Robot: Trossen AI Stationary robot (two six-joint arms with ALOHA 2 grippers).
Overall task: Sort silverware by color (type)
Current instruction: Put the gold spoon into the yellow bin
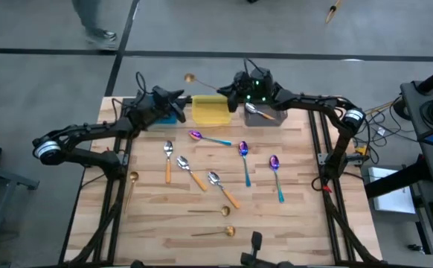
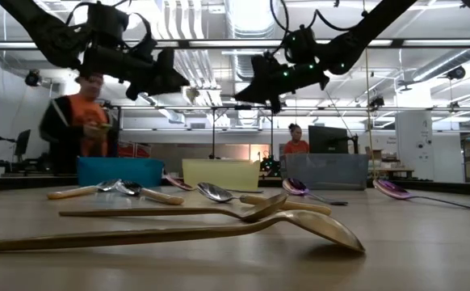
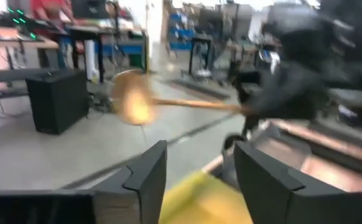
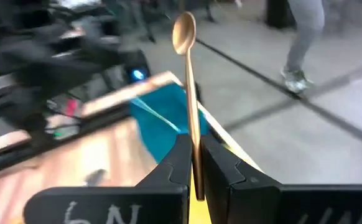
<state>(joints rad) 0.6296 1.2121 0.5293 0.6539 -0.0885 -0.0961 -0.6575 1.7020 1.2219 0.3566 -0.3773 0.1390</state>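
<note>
A gold spoon [image 1: 201,83] hangs in the air above the far edge of the yellow bin [image 1: 210,112], with my right gripper [image 1: 222,91] shut on it. My left gripper [image 1: 181,97] stands open just left of it, over the blue bin [image 1: 170,117], with nothing between its fingers [image 3: 148,171]. In the left wrist view the spoon's bowl [image 3: 131,102] floats ahead of those fingers, apart from them. On the table lie purple spoons with teal handles [image 1: 244,158], silver spoons with orange handles [image 1: 191,172] and gold spoons [image 1: 213,232]. My right gripper pinches the gold spoon's thin handle [image 4: 196,163] between its two fingers. The fingers come about level from the table's right and lie along the spoon. The spoon sticks out ahead of them, bowl [image 4: 184,31] foremost, lifted clear of the bins and the table.
A gray bin [image 1: 267,117] at the far right of the row holds an orange-handled spoon [image 1: 257,112]. One gold spoon [image 1: 132,181] lies at the table's left edge. People stand in the room beyond the far edge [image 2: 86,113].
</note>
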